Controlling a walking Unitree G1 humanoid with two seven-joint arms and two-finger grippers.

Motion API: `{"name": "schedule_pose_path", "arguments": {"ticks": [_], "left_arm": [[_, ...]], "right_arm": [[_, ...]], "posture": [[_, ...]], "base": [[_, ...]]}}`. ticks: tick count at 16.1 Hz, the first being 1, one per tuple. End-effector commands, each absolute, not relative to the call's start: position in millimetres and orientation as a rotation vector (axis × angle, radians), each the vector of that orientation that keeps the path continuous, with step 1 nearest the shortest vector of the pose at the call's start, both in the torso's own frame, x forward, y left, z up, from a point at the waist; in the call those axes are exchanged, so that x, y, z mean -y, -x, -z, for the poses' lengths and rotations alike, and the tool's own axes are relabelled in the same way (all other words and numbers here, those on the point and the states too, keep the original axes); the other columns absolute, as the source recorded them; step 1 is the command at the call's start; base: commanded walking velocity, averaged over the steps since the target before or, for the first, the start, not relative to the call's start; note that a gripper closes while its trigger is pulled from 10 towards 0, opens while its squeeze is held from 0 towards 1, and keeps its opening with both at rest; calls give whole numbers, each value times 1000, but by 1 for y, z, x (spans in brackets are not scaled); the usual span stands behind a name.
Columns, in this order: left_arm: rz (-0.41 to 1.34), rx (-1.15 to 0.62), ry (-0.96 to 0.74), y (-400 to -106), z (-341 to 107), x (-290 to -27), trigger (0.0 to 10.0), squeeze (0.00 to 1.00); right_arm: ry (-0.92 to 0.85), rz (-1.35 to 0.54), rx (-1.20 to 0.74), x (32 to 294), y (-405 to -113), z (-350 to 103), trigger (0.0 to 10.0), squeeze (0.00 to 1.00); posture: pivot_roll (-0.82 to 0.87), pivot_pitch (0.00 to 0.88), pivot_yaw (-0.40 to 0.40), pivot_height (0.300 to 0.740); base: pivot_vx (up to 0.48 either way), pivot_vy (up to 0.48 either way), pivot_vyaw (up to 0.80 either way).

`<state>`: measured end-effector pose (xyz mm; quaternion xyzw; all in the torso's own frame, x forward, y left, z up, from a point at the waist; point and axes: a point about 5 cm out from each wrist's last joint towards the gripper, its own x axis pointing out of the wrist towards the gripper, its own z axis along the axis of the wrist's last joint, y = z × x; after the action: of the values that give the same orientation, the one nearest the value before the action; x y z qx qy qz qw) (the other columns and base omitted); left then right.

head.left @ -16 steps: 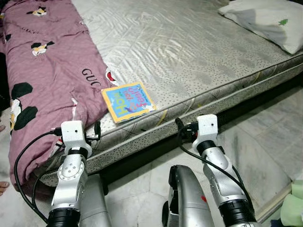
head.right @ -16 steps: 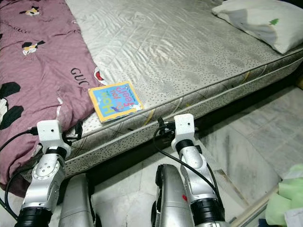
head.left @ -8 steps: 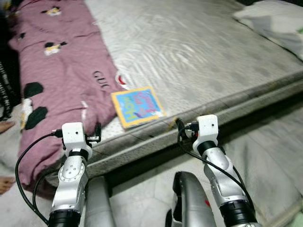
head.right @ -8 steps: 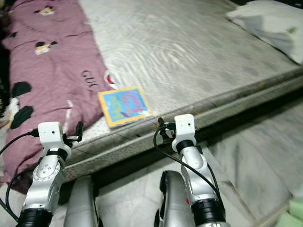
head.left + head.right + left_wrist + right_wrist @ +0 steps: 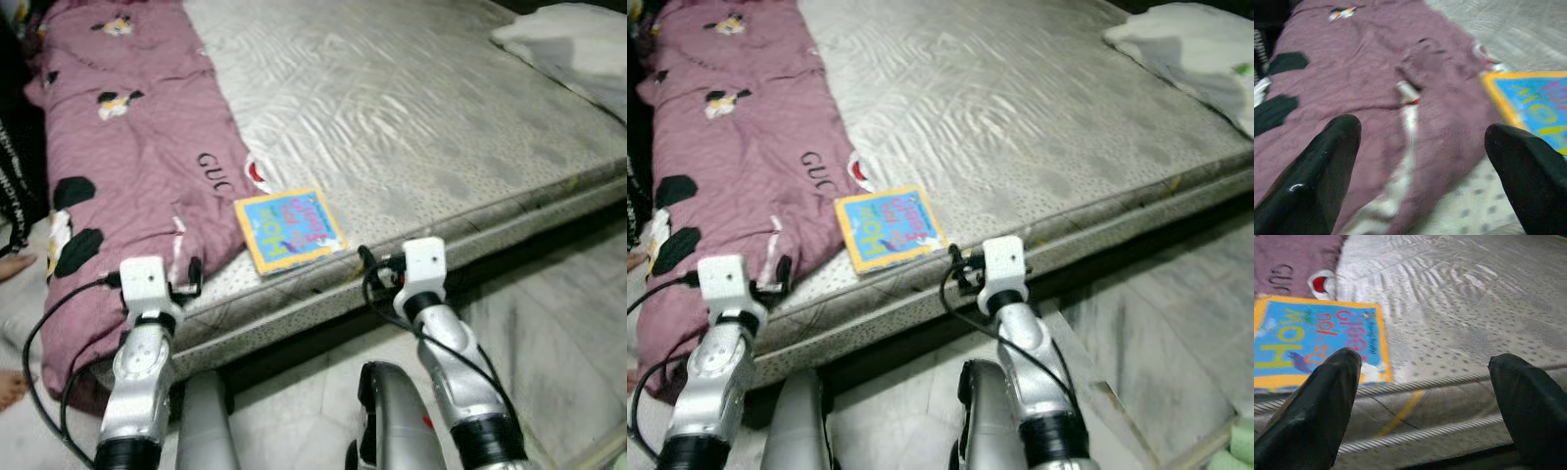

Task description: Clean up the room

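Note:
A blue picture book with a yellow border (image 5: 290,228) lies flat near the front edge of a bare grey mattress (image 5: 411,108). Beside it on the left, a purple blanket (image 5: 127,166) with black-and-white patches is heaped along the bed. My left gripper (image 5: 1420,161) is open, held just before the blanket's edge, with the book (image 5: 1533,107) off to one side. My right gripper (image 5: 1425,396) is also open and empty, close to the mattress edge, with the book (image 5: 1312,340) just ahead of one finger (image 5: 1312,406).
A white pillow (image 5: 573,44) lies at the far right of the mattress. Pale marble floor (image 5: 558,323) runs along the right of the bed. A person's bare foot (image 5: 12,264) shows at the left edge by the blanket.
The camera view has shifted left over the second. Both arms have moved a little, and the book and blanket lie unmoved.

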<state>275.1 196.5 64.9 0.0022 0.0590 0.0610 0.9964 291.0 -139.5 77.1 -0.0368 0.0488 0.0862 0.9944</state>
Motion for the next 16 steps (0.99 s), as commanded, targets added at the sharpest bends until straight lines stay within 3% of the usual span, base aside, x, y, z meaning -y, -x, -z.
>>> {"name": "schedule_pose_path", "arguments": {"ticks": [1, 6, 16], "left_arm": [[-122, -142, -1, -272, -61, -198, 10000, 0], [-128, -145, 8, -273, -60, -199, 10000, 0], [-143, -236, 92, -288, -53, -196, 10000, 0]], "right_arm": [[73, -173, -95, 139, -292, -79, 10000, 0], [76, -174, -94, 140, -293, -79, 10000, 0], [80, -168, -79, 145, -291, -84, 10000, 0]], "posture": [[13, 67, -24, 524], [11, 69, -26, 524], [-32, 74, -30, 505]], "base": [[289, 0, 0], [325, 0, 0], [0, 0, 0]]}}
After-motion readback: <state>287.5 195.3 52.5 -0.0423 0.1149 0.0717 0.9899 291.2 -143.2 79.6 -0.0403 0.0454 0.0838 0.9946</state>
